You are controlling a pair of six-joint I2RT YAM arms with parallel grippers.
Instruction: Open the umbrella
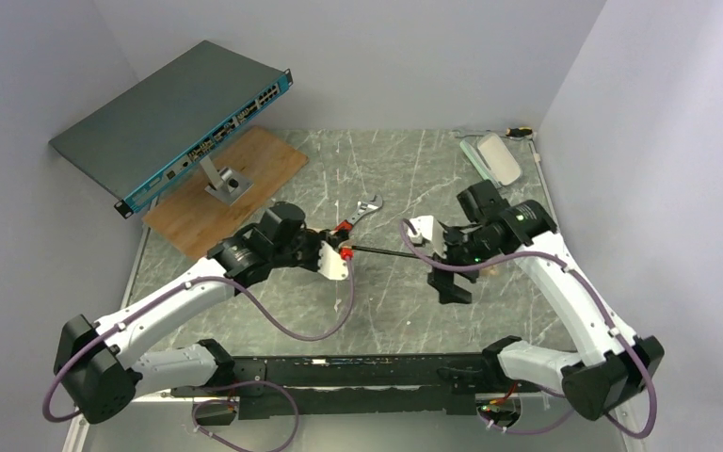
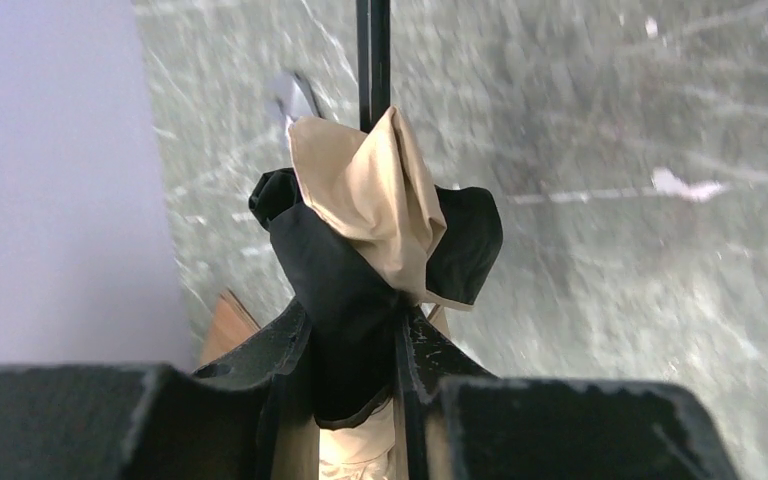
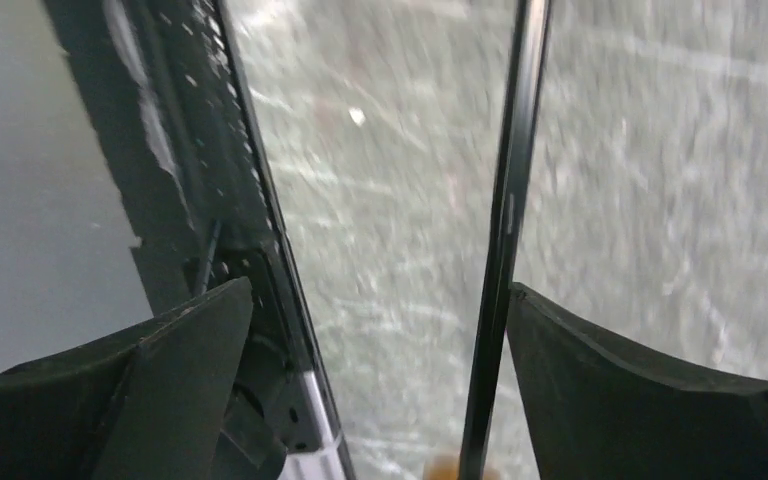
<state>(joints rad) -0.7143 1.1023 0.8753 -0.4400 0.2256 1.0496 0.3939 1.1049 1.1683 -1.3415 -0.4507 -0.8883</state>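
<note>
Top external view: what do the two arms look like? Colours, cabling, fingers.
Both match: the left arm and right arm have white link shells and black joint housings. A purple cable loops loosely along each. The left gripper and right gripper have black, scuffed, wedge-shaped fingers.

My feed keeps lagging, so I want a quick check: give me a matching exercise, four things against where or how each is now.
1 left gripper
2 right gripper
3 adjustable wrench
4 mint-green case

a far right corner of the table
b open, umbrella shaft between its fingers
c shut on umbrella fabric
d lying mid-table, beyond the shaft

Pairs: 1c, 2b, 3d, 4a
</note>
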